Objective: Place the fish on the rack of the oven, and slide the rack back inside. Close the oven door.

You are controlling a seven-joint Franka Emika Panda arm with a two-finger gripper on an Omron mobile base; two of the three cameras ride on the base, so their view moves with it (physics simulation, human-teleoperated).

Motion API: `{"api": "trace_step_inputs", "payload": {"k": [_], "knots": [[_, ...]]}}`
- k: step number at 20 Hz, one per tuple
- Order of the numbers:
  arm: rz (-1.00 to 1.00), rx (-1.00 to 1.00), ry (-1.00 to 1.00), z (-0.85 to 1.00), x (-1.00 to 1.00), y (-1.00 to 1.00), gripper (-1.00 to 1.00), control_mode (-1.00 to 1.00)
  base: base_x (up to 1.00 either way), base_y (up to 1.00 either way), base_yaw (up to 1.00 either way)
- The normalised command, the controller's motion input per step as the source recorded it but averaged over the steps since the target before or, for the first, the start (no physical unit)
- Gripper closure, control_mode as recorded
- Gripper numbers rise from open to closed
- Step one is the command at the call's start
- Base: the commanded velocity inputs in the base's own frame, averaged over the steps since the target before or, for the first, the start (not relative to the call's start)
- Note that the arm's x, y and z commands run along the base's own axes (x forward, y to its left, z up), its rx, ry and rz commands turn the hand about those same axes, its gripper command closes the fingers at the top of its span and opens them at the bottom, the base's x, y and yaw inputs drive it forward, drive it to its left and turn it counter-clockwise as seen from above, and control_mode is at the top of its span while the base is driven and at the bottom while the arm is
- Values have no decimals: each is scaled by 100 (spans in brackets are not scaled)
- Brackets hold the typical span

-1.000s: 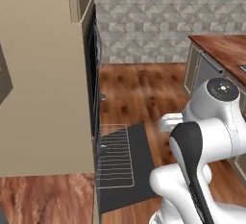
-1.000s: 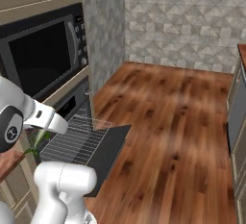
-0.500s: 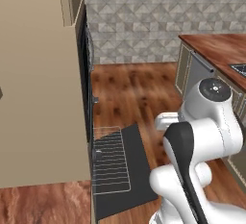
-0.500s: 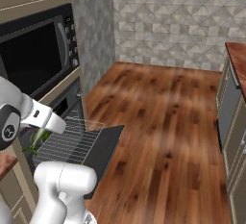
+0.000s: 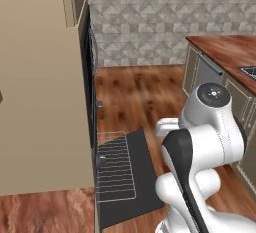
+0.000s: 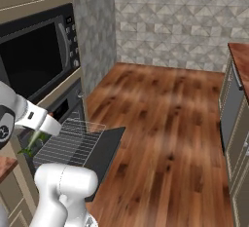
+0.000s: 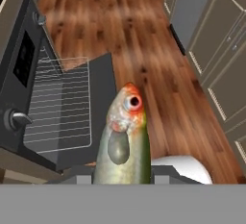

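Observation:
The silvery-green fish (image 7: 124,141) with an orange-red head stands up between my gripper's (image 7: 123,172) jaws, which are shut on it. In the right base view the fish (image 6: 30,144) hangs from the gripper (image 6: 36,136) above the near left corner of the rack (image 6: 68,143). The wire rack (image 5: 116,167) is pulled out over the oven door (image 5: 135,177), which lies open and flat. The black oven (image 5: 91,82) sits in the beige cabinet. From the hand, the rack (image 7: 60,107) and door (image 7: 102,98) lie ahead and to the left of the fish.
A black microwave (image 6: 34,55) sits above the oven. Grey-beige base cabinets (image 7: 211,50) with a wooden counter (image 5: 225,49) line the opposite side. Open wooden floor (image 6: 165,123) runs between them to a stone-tiled wall (image 5: 140,22).
Both base views have shifted as the base drove, so the oven and counter sit differently in frame. The arm has swung a little to the left in these views with the fish in its grip.

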Motion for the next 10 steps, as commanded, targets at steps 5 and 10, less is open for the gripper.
{"api": "trace_step_inputs", "payload": {"k": [5, 10], "knots": [[3, 2, 4, -27, 7, -11, 100, -100, 0, 0, 0], [11, 7, 15, -49, 27, 0, 100, -100, 0, 0, 0]]}}
